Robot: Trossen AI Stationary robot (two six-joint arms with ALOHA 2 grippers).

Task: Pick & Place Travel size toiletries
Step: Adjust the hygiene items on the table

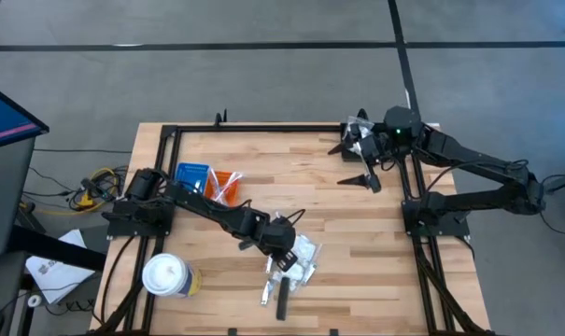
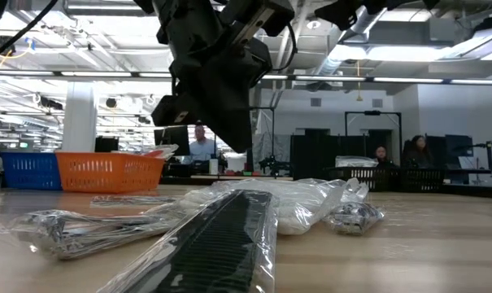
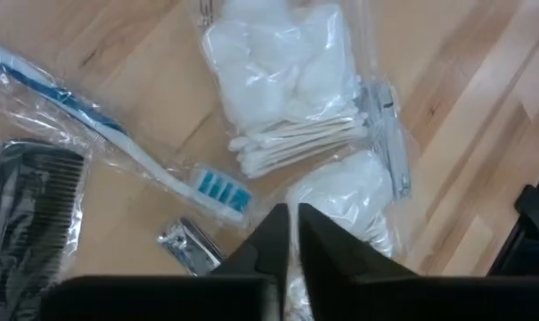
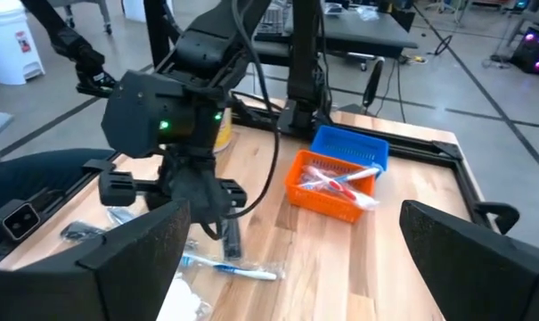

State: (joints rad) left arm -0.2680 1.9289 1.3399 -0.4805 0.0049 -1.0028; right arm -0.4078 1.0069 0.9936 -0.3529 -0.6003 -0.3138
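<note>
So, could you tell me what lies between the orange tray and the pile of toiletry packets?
In the high view, only the left arm crosses above that stretch; between the orange tray and the toiletry packets, the wooden table is bare.

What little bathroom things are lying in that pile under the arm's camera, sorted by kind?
Going by the left wrist view:
Toothbrush, blue and white, in clear wrap: 1
Black comb in clear wrap: 1
Clear packets with white contents: 2
Small shiny metal items: 2
Total: 6
</note>
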